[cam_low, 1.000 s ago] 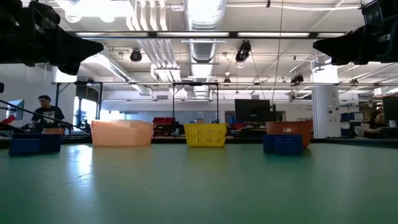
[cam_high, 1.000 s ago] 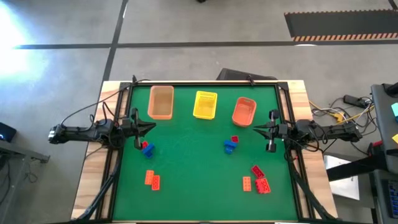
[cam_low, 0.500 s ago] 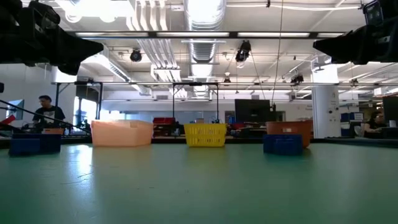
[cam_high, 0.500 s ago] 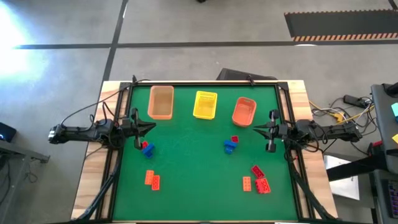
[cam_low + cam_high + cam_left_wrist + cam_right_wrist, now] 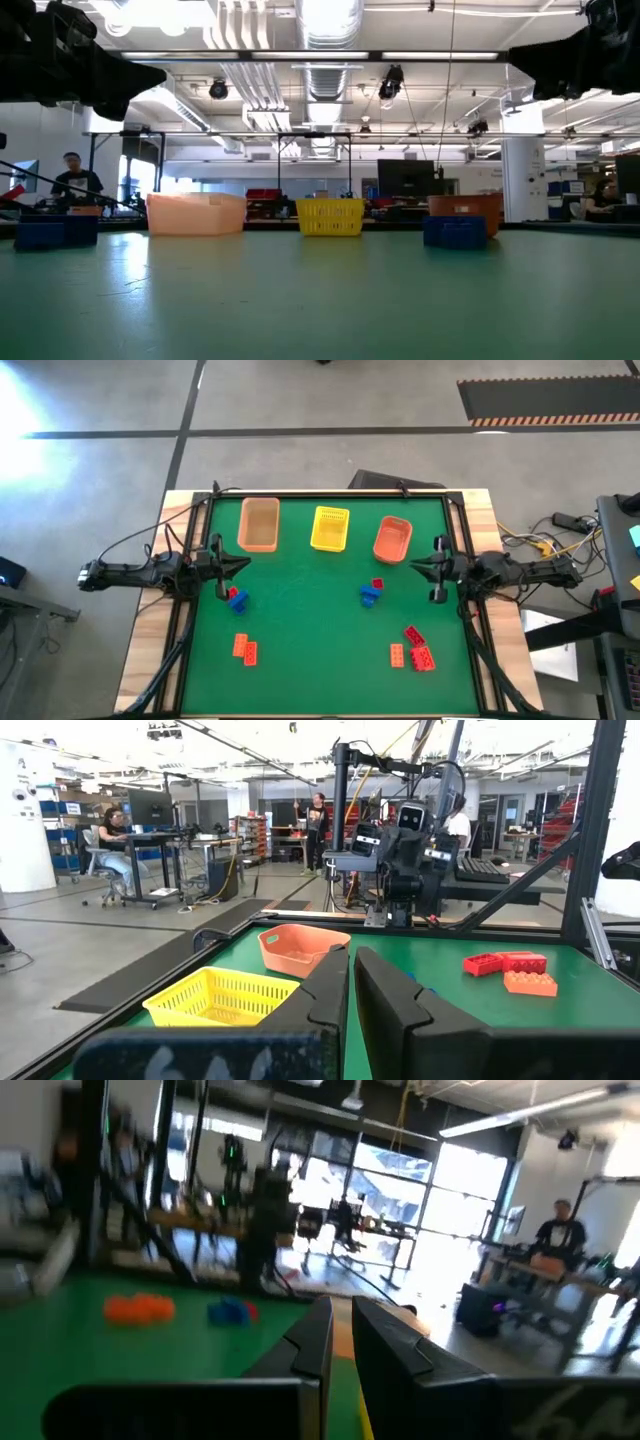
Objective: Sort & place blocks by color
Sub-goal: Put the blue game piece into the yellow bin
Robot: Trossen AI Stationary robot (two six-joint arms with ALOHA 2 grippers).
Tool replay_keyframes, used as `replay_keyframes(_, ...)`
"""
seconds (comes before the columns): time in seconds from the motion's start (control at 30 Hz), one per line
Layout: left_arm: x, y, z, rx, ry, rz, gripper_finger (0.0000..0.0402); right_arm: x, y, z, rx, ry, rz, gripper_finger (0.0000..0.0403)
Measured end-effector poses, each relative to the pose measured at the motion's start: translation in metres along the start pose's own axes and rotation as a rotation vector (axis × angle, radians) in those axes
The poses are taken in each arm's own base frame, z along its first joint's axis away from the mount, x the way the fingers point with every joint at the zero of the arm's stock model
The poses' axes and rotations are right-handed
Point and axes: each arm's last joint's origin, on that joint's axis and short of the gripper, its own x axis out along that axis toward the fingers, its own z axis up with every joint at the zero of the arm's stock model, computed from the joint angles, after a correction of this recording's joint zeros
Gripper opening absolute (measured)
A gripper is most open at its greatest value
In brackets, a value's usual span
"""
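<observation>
Green mat (image 5: 310, 620) centre open, passable. Obstacles: three baskets (image 5: 329, 528) along far edge; blocks (image 5: 372, 593) scattered on both sides.

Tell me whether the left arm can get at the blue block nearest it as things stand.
Probably yes. The left gripper hangs, jaws shut, well above the blue block at the mat's left edge, with only a small red block touching it. The jaws must open first.

table (image 5: 310, 620) green | blocks (image 5: 245, 649) orange, blue, red | middle basket (image 5: 329, 528) yellow
</observation>
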Motion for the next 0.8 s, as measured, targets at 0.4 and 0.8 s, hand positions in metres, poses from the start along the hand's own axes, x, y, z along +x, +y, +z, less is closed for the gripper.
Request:
replay_keyframes(0.4, 0.0, 0.0, 0.0, 0.0, 0.0, 0.0, 0.0006, -0.001, -0.007, 0.022, 0.355, -0.127, -0.091, 0.0034)
replay_keyframes(0.8, -0.001, 0.001, 0.016, -0.201, -0.167, -0.007, 0.0006, -0.006, -0.016, 0.052, 0.841, -0.246, -0.105, 0.0034)
